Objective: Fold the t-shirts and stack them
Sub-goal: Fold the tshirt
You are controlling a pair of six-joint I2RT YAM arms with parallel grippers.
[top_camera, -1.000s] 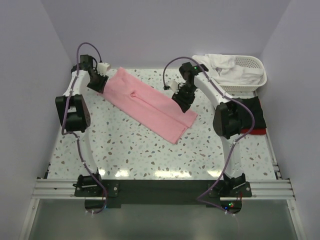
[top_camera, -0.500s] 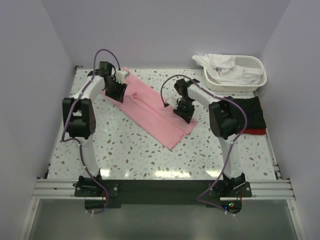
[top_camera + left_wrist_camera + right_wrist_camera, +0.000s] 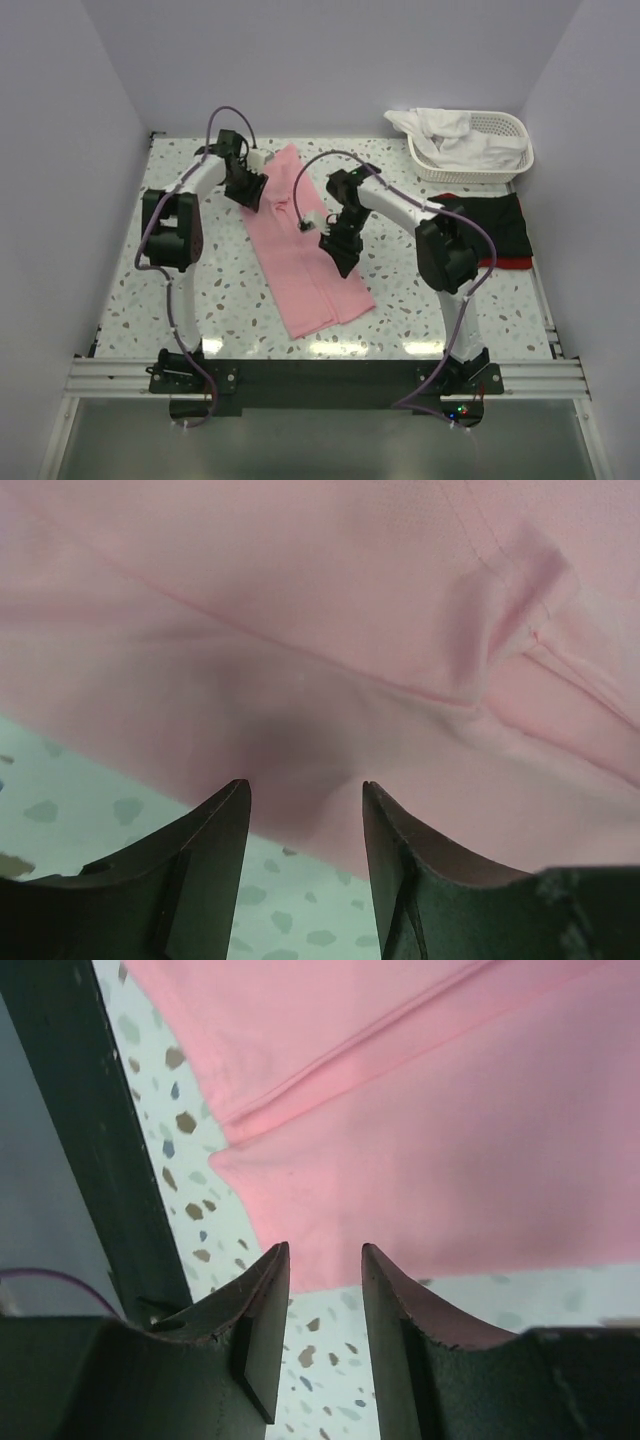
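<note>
Down at the near side of the table [image 3: 215,300], the light pink t-shirt [image 3: 310,280] lies folded into a long strip, its near end close to the front edge, and it runs away toward the far side, leaning a touch left. Halfway up its right edge sits the right gripper [image 3: 343,256], pointing down at the cloth; its wrist view shows the jaws parted a little, the shirt's edge running just past the tips, speckled table showing in the gap, nothing pinched. Further up, on the strip's far left edge, there's the left gripper [image 3: 247,190], jaws standing somewhat wider, flat pink cloth with a seam and a soft crease right in front of them, and nothing caught between them that I can see. Over on the right, well apart from the pink one, a black t-shirt [image 3: 495,222] lies folded on a red t-shirt [image 3: 512,264], just a red sliver peeking out along the near edge. And in the far right corner, the white lattice basket [image 3: 505,165] holds a crumpled heap of white t-shirts [image 3: 450,135], how many I can't tell
</note>
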